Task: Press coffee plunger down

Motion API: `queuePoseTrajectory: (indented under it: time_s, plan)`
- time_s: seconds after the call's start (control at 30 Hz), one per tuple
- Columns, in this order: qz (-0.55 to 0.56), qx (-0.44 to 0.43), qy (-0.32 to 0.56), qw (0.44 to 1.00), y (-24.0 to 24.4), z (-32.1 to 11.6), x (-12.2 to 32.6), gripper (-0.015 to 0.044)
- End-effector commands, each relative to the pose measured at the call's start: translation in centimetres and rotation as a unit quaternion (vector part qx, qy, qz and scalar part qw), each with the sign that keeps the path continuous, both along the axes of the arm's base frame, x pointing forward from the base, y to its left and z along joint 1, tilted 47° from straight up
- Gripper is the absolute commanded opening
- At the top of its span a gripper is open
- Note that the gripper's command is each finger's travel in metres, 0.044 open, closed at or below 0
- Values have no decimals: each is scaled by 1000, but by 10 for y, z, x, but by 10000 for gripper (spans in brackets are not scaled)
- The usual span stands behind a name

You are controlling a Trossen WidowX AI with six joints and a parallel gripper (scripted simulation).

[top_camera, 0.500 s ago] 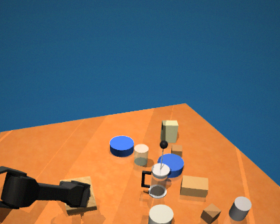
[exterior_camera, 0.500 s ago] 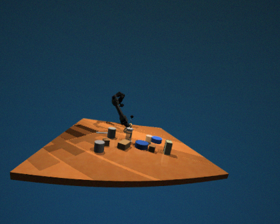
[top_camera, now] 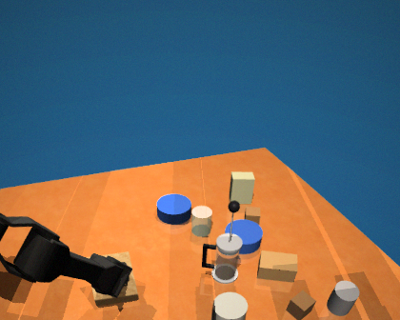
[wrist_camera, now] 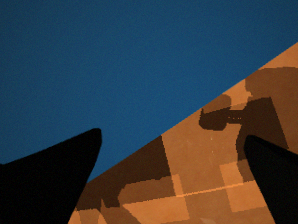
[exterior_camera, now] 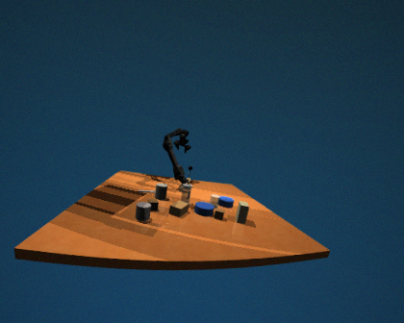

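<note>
Hovering high, end effector [exterior_camera: 184,145] wide open, empty, probably staged for descent; plunger knob [top_camera: 233,206] raised, untouched; press [top_camera: 226,259] upright on bench [top_camera: 130,200] among clutter.

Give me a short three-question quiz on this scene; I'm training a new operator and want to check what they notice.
1. True or false: the gripper is shut on the plunger knob.
2. Is the plunger rod raised or pressed down?
3. Which lies directly behind the coffee press in the top view: A) grey cylinder B) blue disc C) tall pale box

Key: 1. False, it is open and off to one side. 2. Raised. 3. B.
</note>
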State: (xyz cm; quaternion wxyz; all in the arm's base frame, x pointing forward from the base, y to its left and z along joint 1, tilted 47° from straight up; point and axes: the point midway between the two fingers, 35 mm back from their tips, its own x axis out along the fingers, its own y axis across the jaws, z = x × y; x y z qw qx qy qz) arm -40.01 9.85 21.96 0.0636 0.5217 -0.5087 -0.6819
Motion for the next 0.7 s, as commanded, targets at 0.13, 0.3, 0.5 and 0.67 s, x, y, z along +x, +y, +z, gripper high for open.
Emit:
queuePoseTrajectory:
  time_s: [0.13, 0.3, 0.5, 0.67]
  plan:
    - [-166, 118, -138, 969, 109, -45, 73, 440]
    - [-266, 180, -233, 918, 166, -66, 140, 440]
    - [-373, 236, -343, 829, 213, -79, 236, 440]
    - [-444, 274, -438, 732, 232, -83, 321, 440]
